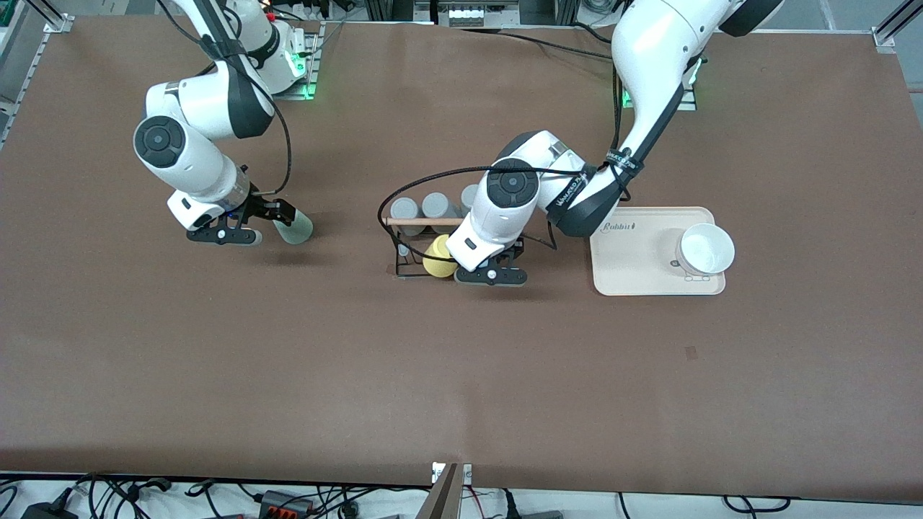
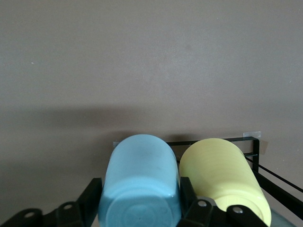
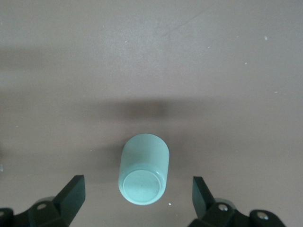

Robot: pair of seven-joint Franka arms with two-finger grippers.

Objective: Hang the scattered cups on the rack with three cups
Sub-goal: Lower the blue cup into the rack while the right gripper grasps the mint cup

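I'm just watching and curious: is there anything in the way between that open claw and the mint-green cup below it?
Nothing visible. The mint-green cup lies on bare table below the right gripper's open fingers, with clear gaps on both sides.

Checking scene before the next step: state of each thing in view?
left gripper: at the rack, fingers either side of the blue cup
blue cup: on the rack beside the yellow cup
yellow cup: hung on rack
grey cups: on rack
right gripper: open, above the mint cup
mint cup: on table, not lifted
white bowl: upright on tray
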